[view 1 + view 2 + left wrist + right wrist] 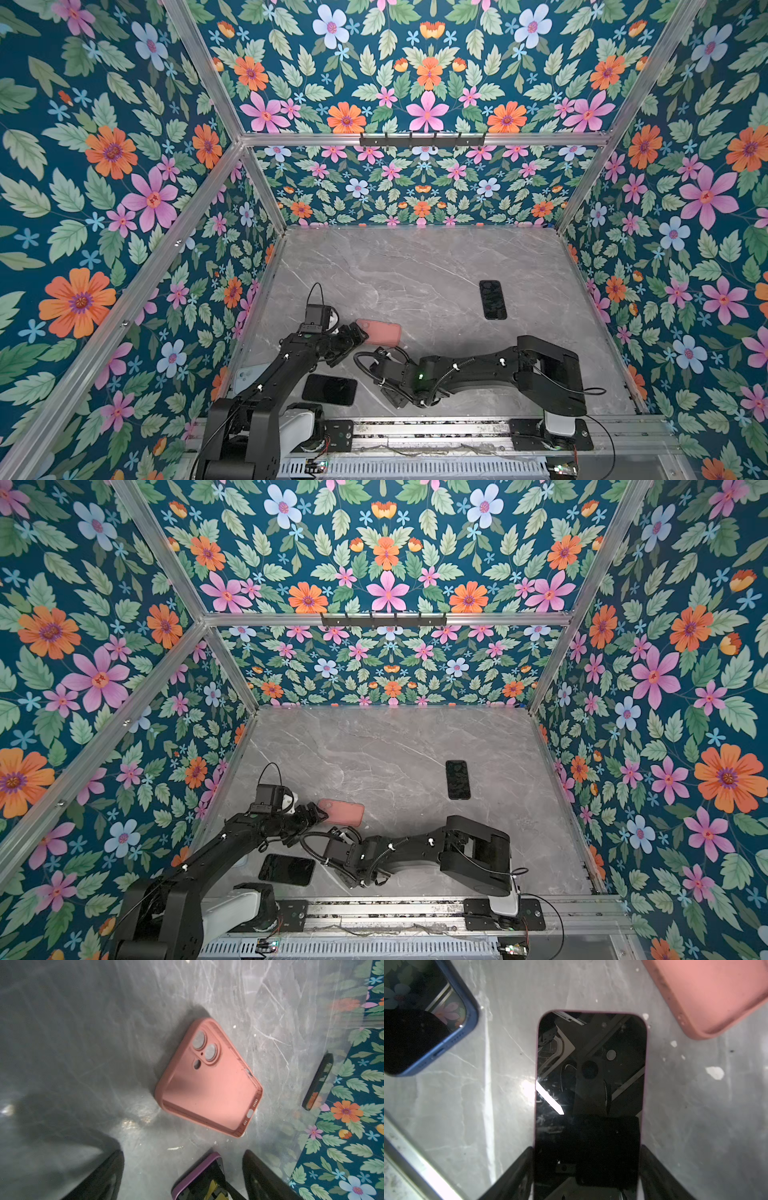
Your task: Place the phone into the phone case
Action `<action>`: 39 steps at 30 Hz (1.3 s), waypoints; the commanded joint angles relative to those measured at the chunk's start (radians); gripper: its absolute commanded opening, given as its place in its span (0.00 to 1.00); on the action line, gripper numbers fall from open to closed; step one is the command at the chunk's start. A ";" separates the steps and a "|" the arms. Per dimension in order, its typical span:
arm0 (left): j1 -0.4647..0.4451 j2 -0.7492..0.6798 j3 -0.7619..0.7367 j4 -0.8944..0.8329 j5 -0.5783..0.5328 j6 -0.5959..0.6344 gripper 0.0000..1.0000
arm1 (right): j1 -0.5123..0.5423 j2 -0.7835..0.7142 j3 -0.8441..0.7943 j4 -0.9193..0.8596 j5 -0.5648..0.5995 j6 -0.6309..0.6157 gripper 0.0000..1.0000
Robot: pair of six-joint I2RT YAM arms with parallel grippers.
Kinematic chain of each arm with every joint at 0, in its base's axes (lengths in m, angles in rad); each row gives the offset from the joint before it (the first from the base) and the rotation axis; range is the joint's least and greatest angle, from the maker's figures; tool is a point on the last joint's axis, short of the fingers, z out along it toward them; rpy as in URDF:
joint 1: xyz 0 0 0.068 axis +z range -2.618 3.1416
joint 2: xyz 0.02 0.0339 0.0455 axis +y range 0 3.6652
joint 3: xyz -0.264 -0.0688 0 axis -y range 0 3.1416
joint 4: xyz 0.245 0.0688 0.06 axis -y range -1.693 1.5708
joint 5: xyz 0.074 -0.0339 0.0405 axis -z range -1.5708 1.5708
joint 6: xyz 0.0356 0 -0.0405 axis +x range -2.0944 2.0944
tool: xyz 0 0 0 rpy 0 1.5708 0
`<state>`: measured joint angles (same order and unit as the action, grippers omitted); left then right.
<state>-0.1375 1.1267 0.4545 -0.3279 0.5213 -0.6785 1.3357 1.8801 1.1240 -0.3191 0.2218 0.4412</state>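
Up front, R fingers [517, 1174] flank phone [589, 1084] edges; case [716, 995] nr, apart.

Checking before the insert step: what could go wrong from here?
Right claw brackets the phone only at one end, on its slick edges; it may pivot or slip when lifted.
Pink case lies loose, open side up; the left claw is open, not holding it, so it may slide during insertion.
Blue phone sits close; a swing could bump it.
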 commanded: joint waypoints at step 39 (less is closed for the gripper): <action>-0.232 0.165 -0.155 0.708 0.346 -0.183 0.22 | -0.105 -0.202 -0.259 0.319 -0.022 -0.101 0.67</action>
<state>-0.3683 1.2873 0.3000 0.3214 0.8375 -0.8455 1.2293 1.6756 0.8558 -0.0544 0.2104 0.3649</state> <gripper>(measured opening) 0.226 0.721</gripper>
